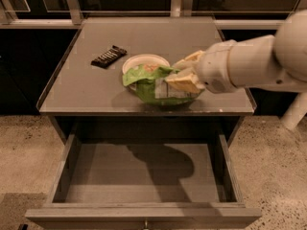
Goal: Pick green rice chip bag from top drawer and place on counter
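Note:
The green rice chip bag [149, 84] is held in the air above the front part of the counter [81, 87], partly covering the white bowl. My gripper [184, 74] comes in from the right on a thick white arm and is shut on the bag's right end, its cream fingers [182, 82] behind and in front of the bag. The top drawer [144, 174] stands pulled out below the counter, its grey bottom bare, with a shadow on it.
A white bowl [144, 61] sits mid-counter behind the bag. A small dark candy bar [109, 56] lies to its left. Dark cabinets and a railing run behind the counter. Speckled floor lies on both sides of the drawer.

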`<state>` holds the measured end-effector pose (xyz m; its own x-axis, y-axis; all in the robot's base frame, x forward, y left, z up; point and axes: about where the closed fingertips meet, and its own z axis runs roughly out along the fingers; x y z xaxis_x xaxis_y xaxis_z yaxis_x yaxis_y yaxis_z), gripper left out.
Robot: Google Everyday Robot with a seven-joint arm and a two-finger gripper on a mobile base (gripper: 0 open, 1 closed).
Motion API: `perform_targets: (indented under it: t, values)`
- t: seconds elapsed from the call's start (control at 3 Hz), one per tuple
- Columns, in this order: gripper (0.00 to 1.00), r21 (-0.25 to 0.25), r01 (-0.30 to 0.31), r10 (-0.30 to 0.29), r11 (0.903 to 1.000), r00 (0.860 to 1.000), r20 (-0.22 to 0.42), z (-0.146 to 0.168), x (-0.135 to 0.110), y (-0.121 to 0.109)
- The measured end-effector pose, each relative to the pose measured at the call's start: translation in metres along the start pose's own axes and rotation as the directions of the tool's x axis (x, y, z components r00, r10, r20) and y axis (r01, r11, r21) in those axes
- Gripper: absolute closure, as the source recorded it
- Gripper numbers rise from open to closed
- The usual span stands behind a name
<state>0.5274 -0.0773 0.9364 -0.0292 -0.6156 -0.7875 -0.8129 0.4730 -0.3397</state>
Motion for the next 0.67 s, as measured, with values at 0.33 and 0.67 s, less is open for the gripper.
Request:
perform_targets:
  t: [0.33,0.67]
  values:
    - [1.0,0.0,0.005,-0.005,1.0,1.0,-0.024,0.0381,-0.0116,-0.0352]
    - [0.81,-0.011,0.021,-0.022,0.9997,1.0,-0.021,0.0466,-0.0213,-0.0328]
